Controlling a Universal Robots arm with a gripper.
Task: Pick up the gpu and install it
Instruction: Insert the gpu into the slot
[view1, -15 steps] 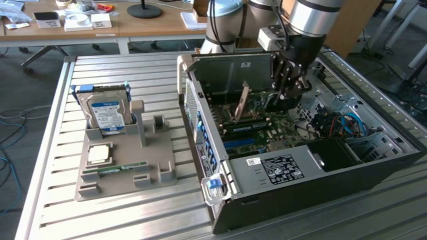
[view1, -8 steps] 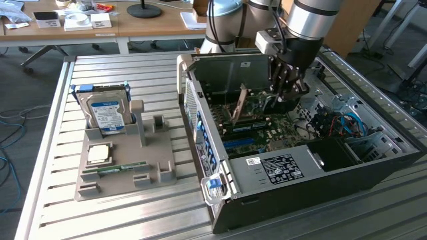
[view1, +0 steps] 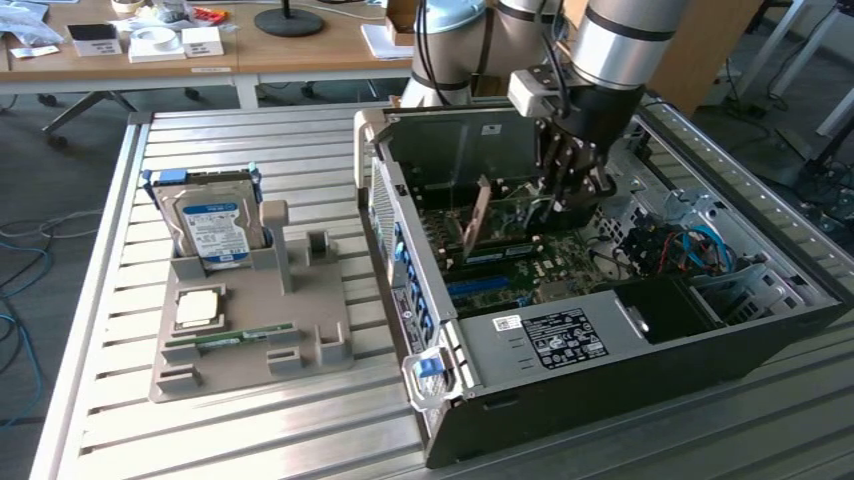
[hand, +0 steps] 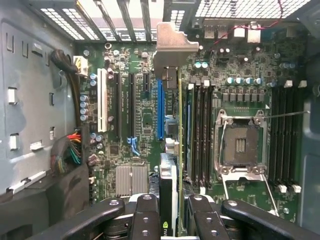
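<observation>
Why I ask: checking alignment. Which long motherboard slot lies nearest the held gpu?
The blue slot, right beside the gpu seen edge-on; the white slot and black slots lie farther from it.

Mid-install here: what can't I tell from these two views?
- Wrist view: the gpu stands edge-on between the gripper's fingers and hides the slot under it.
- Exterior view: the gpu is still held above the motherboard, so how it will seat is unclear.

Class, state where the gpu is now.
The gpu stands edge-on in the gripper, inside the open computer case on the exterior view's right, over the motherboard beside its blue slot.
</observation>
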